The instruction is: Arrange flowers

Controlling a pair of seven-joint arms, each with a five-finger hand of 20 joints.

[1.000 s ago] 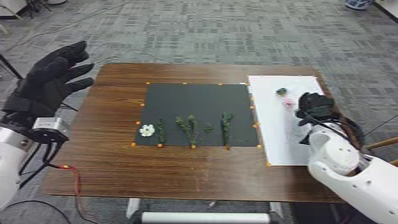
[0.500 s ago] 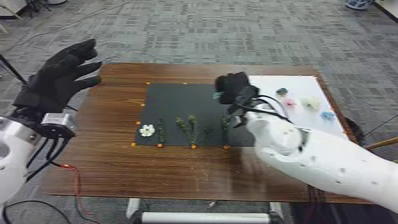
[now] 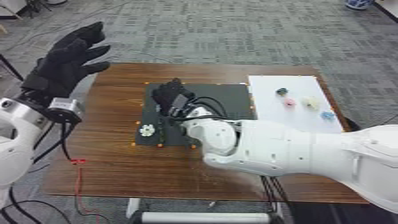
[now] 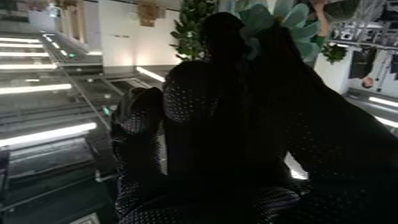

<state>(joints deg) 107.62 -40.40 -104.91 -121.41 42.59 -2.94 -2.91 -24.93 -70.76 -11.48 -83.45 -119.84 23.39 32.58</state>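
The left hand [image 3: 55, 72] has relaxed fingers; the right hand [image 3: 171, 96] pinches.

We've carried the teal flower [image 4: 258, 20] leftward over the black mat [image 3: 234, 100] in our right hand [image 3: 169, 97] and edged our left hand [image 3: 60, 67] forward.

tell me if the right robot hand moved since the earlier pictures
Yes, the right robot hand has moved left in the head view, from over the white board to above the dark mat's far left part.

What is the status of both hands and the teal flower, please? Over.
Right hand holding teal flower, over dark mat. Left hand open, raised at table's left side. In the way: right arm, hiding part of mat.
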